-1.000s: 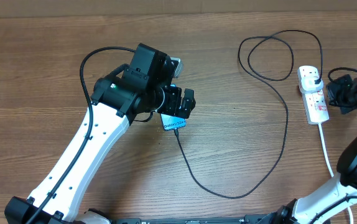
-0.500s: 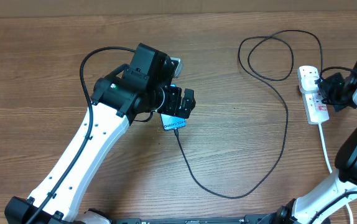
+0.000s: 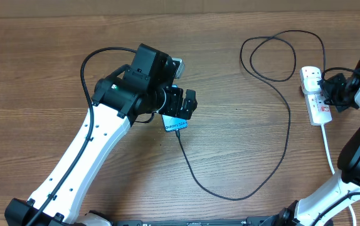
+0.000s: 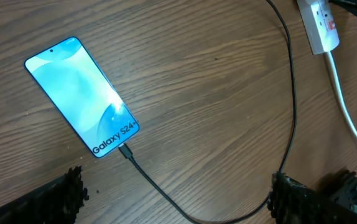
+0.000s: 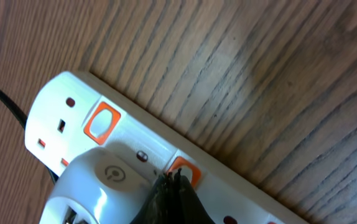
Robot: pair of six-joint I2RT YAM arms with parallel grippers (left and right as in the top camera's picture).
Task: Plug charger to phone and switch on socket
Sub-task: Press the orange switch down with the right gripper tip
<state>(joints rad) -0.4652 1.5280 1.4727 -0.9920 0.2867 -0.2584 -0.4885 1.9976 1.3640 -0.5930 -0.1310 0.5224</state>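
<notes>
The phone [image 4: 82, 96] lies flat on the wooden table with its light-blue screen lit. The charger's [image 4: 290, 93] tip is plugged into its lower short edge. My left gripper [image 4: 178, 208] hovers open above the phone, apart from it, with the thin black cable lying on the table below. In the overhead view the charger [image 3: 288, 119] loops right and up to the socket [image 3: 318, 103]. My right gripper [image 5: 173, 180] is shut, its tips on an orange switch [image 5: 185, 169] of the socket [image 5: 73, 93], next to a white plug [image 5: 97, 186].
A thick white cord [image 3: 330, 157] runs from the socket toward the table's front edge. The charger forms a wide loop [image 3: 274, 56] at the back right. A second orange switch [image 5: 102, 121] sits further along the strip. The left arm [image 3: 86, 144] crosses the left half of the table.
My right gripper has moved left onto the socket and stayed shut. The left arm, phone and cable have not moved.
</notes>
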